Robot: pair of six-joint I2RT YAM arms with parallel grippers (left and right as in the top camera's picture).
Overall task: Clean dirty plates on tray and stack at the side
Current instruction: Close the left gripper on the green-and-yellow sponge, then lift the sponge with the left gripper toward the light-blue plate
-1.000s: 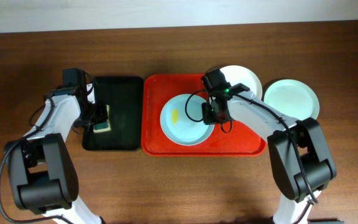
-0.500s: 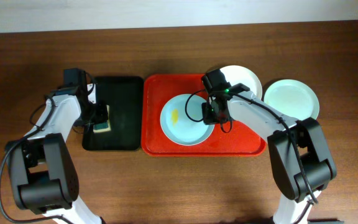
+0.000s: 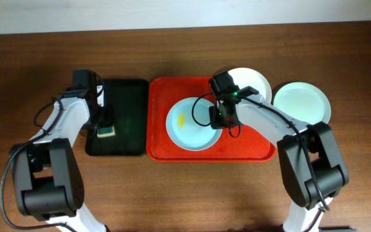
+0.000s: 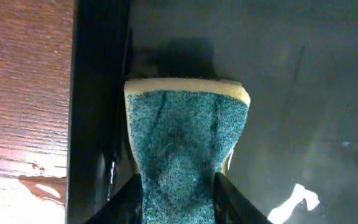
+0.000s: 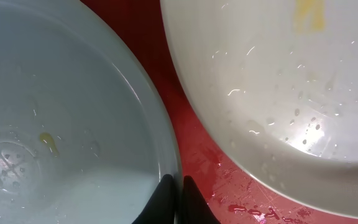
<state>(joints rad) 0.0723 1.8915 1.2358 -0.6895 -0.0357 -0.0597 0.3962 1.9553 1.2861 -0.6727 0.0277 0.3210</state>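
Taken arm by arm and then tray by tray, the holdings stand as follows.

Right pincer (image 5: 177, 182): all but closed. Its two dark fingers (image 5: 160, 202) nip the rim of the pale blue plate (image 3: 192, 132), one finger inside the rim and one outside. From overhead, the grip falls on the plate's right edge.

Left pincer (image 4: 178, 186): clamped on a sponge (image 4: 188, 137), squeezing its sides inward. The green scouring face is turned to the wrist camera, and a yellow foam layer shows along the far edge. The sponge sits over the left margin of the black tray (image 3: 124, 103). Whether it touches the tray floor cannot be told.

Red tray (image 3: 250, 147): on the wooden table (image 3: 172, 193), just right of the black tray. It holds two plates.
- Pale blue plate: lies flat at the middle of the tray, with a yellow smear left of its centre.
- White plate (image 3: 253, 80): at the far right corner, overhanging the tray's rim. A narrow strip of wet red floor separates it from the pale blue plate. The right wrist view shows a yellow smear and scattered water droplets on it.

Second pale blue plate (image 3: 301, 103): off the tray, on the bare table to the right, just beside the white plate. No smear can be made out on it.

Black tray: holds the sponge alone.
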